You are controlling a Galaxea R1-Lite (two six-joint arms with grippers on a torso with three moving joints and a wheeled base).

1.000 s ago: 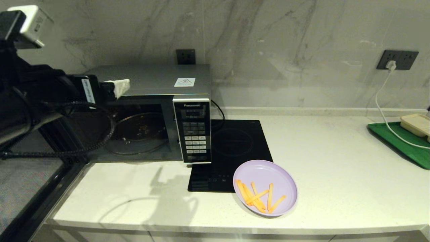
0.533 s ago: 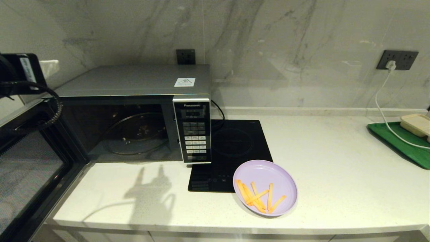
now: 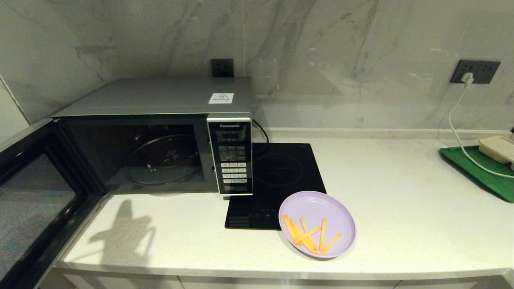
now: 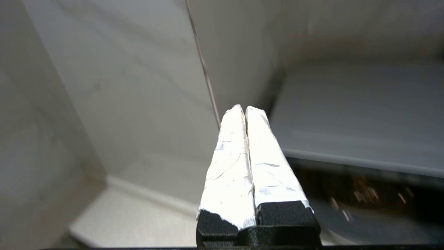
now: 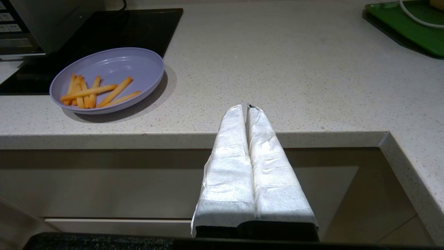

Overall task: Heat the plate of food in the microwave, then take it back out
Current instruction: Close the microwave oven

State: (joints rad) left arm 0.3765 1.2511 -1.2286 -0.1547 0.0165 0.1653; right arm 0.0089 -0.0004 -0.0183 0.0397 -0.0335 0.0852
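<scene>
Lilac plate [image 5: 107, 80] of fries just ahead of right gripper [image 5: 247, 107] (both grippers' fingers together, left gripper [image 4: 244, 108]); microwave [image 3: 160, 134] reads Panasonic.

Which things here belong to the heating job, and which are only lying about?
Job:
- plate of food, on the counter
- microwave, door open
- right gripper, shut, empty

Lying about:
- induction hob
- green tray
- beige box
</scene>
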